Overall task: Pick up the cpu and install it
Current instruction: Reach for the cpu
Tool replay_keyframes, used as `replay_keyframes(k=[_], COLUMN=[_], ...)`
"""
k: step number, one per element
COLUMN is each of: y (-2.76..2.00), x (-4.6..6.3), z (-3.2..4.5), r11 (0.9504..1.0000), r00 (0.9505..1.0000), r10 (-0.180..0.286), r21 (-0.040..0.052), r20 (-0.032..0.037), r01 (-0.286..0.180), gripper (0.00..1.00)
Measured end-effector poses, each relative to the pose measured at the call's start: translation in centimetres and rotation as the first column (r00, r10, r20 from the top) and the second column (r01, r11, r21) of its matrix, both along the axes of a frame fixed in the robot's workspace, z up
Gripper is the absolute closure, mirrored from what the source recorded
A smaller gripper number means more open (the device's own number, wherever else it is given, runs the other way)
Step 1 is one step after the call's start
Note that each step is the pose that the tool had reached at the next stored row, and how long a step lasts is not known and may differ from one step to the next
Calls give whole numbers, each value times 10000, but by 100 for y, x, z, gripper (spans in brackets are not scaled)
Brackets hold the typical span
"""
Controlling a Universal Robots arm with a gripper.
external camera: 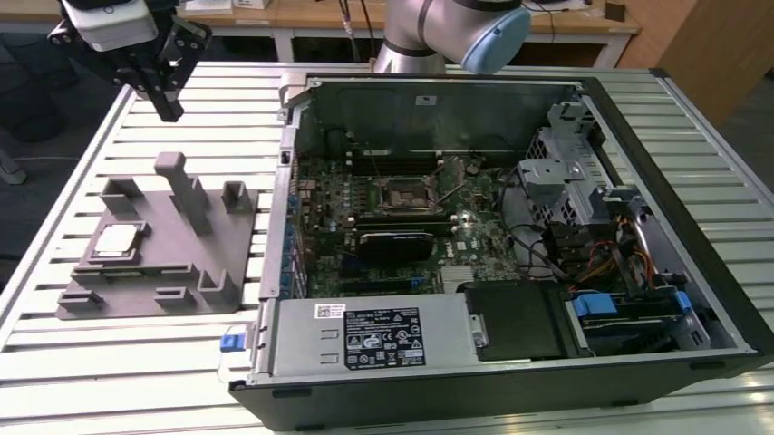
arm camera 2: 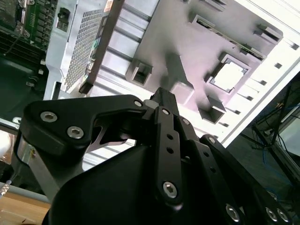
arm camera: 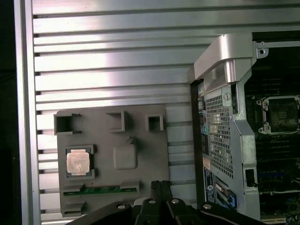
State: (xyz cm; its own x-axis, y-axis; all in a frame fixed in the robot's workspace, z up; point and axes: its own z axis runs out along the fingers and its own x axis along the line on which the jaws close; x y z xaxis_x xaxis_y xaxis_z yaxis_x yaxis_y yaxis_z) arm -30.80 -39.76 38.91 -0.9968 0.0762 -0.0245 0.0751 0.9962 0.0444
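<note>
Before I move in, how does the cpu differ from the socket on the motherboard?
Colour: the cpu has a pale silver top; the socket is a darker frame with a dull centre. Place: the cpu lies in a pocket of the grey fixture on the slatted table; the socket sits on the motherboard inside the open case. No pale chip shows in the socket. Both are square and lie flat.

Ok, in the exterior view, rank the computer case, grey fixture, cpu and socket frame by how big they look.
1. computer case
2. grey fixture
3. cpu and socket frame look about alike, so I won't rank those two.
</note>
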Motion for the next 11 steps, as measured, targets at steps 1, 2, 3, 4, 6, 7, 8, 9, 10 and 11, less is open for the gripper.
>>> replay_keyframes(k=[1,2,3,4,6,7,8,9,10,11], y=[1,2,2,2,2,2,2,3,3,3], x=[-22,-44,-70,-89,-116,-129,-141,-155,-172,-188], z=[-1,-1,-2,-3,-4,-5,-6,-8,-9,-10], r11=[10000,10000,10000,10000,10000,10000,10000,10000,10000,10000], r00=[10000,10000,10000,10000,10000,10000,10000,10000,10000,10000], r10=[-1,0,-1,-1,0,0,0,0,0,0], r21=[0,0,0,0,0,0,0,0,0,0], r20=[0,0,1,0,-1,0,-1,0,0,0], r01=[1,0,1,1,0,0,0,0,0,0], gripper=[89,89,89,89,89,89,89,89,89,89])
